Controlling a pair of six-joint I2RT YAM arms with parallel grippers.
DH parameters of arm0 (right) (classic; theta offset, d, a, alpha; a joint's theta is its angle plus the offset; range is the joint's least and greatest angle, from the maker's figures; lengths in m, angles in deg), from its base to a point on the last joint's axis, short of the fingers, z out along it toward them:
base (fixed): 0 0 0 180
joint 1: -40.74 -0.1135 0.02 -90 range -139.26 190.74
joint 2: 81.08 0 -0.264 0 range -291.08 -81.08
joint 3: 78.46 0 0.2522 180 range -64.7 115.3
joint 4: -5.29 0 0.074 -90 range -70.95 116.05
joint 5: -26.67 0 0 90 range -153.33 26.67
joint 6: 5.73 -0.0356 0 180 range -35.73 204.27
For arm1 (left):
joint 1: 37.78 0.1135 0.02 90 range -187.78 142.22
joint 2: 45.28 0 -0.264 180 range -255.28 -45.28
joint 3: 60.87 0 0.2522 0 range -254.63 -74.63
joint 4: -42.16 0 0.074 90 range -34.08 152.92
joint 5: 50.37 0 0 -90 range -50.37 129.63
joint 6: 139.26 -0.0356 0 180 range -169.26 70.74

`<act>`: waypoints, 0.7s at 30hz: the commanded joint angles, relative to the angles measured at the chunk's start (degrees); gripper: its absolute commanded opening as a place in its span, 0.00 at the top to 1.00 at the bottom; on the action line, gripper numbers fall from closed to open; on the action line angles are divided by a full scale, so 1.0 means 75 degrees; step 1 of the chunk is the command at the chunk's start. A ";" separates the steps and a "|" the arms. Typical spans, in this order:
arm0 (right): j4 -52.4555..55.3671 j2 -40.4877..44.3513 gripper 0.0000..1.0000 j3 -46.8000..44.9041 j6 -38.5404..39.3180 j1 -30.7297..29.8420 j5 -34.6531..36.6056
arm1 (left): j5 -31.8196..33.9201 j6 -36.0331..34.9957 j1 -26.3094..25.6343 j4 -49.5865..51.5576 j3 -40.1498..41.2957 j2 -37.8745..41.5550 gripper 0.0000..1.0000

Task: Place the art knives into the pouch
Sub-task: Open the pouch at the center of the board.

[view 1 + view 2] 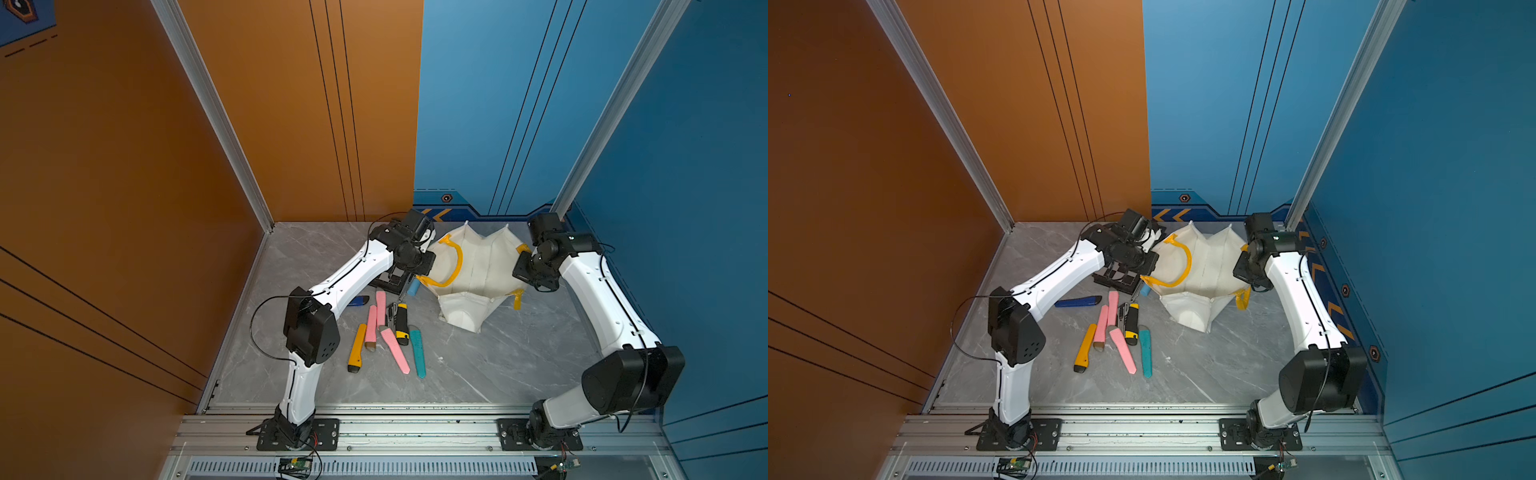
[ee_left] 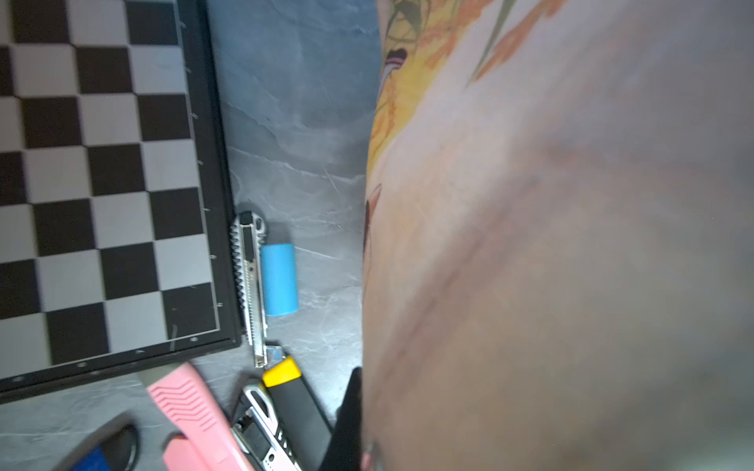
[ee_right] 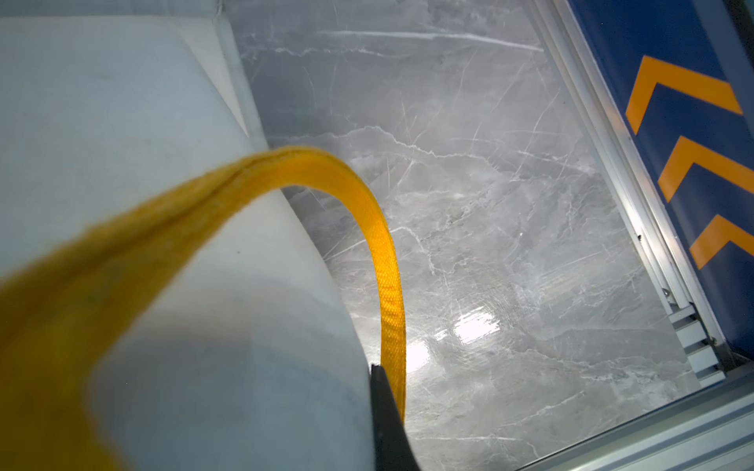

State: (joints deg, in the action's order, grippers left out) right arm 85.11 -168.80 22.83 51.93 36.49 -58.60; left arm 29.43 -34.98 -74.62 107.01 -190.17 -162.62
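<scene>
The pouch (image 1: 478, 274), a cream-white fabric bag with yellow handles (image 1: 455, 266), stands with its mouth spread at the back of the table in both top views. My left gripper (image 1: 426, 266) is shut on its left rim. In the left wrist view the printed fabric (image 2: 551, 244) hides all but one black finger (image 2: 350, 403). My right gripper (image 1: 523, 266) is shut on the right rim beside a yellow handle (image 3: 387, 261). Several art knives lie loose in front of the pouch: a black-and-yellow one (image 1: 401, 326), pink ones (image 1: 395, 351), a teal one (image 1: 417, 353), a yellow one (image 1: 356, 348). Neither gripper holds a knife.
A black-and-white chessboard (image 2: 102, 183) lies under my left wrist. A silver metal knife (image 2: 251, 285) and a light blue cylinder (image 2: 278, 279) lie beside it. A dark blue knife (image 1: 1077, 302) rests near my left forearm. Walls close in the left, back and right.
</scene>
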 commanded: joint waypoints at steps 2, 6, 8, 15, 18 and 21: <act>-0.0442 -0.0211 1.00 -0.0461 -0.0046 -0.0054 -0.0306 | -0.0788 0.0173 0.0037 0.0184 -0.0289 0.0119 0.66; -0.0543 -0.0366 1.00 -0.0399 -0.0016 -0.0054 -0.0367 | -0.0901 0.0192 0.0127 0.0179 -0.0674 0.0174 0.30; -0.0547 -0.0428 1.00 -0.0308 0.0030 -0.0054 -0.0405 | -0.0864 0.0280 0.0254 0.0181 -0.0940 0.0314 0.20; -0.0921 -0.0567 1.00 -0.0279 -0.0033 -0.0142 -0.0596 | 0.0835 0.1709 0.1923 0.0168 0.0238 0.1675 0.02; -0.1057 -0.0620 1.00 -0.0313 -0.0049 -0.0195 -0.0607 | 0.1457 0.2634 0.2838 0.0163 0.1931 0.2365 0.02; -0.1178 -0.0676 1.00 -0.0322 -0.0069 -0.0234 -0.0619 | 0.1736 0.3272 0.3379 0.0165 0.3428 0.2699 0.02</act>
State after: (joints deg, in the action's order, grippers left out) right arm 78.78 -172.82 19.77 51.89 35.27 -62.31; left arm 37.43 -17.91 -50.25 105.29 -172.65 -142.12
